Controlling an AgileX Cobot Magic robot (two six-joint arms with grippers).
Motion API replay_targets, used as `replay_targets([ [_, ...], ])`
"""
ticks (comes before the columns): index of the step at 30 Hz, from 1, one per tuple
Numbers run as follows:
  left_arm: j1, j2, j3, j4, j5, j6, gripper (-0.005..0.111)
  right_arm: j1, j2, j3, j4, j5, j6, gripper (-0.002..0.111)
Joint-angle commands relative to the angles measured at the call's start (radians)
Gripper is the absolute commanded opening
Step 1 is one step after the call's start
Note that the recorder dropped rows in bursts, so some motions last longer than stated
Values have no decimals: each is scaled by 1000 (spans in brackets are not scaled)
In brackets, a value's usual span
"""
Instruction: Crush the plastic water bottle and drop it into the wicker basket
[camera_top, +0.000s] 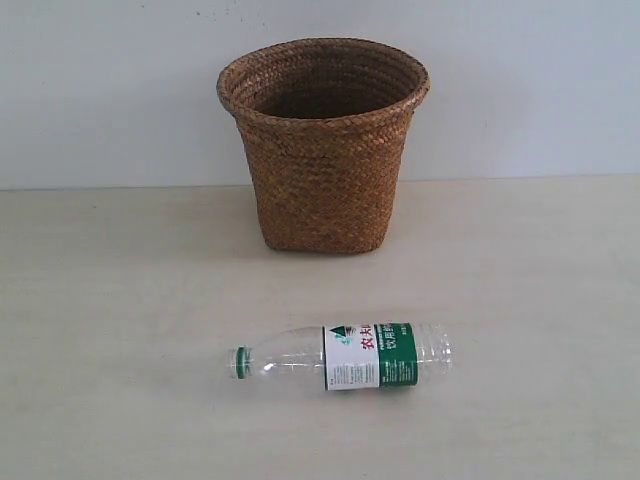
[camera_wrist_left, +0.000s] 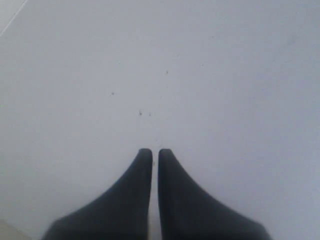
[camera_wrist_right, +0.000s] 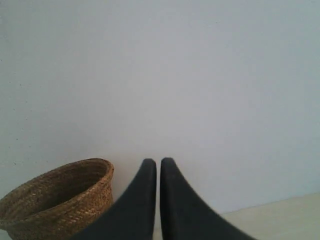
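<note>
Your left claw is clenched on nothing. Your right claw is clenched empty too, with the wicker basket nearby. In the exterior view, the plastic water bottle lies sideways at lower centre of the tabletop, apart from the upright basket at upper centre.

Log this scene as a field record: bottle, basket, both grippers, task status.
bottle: plastic water bottle on its side on the table, looks uncrushed
basket: wicker basket upright beyond it, apart
left: left gripper jaws together, empty
right: right gripper jaws together, empty
status: bottle not yet grasped, not in basket
</note>
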Motion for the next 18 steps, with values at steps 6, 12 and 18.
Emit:
replay_targets([
  [6,4,331,-301,197,115,-4,4,-3,350,-303,-12,228,-163,0],
  [12,4,619,-551,348,433,162,4,-3,512,-423,-12,373,-283,0],
  [18,-64,855,-746,175,739,552,4,-3,658,-536,60,572,-478,0],
])
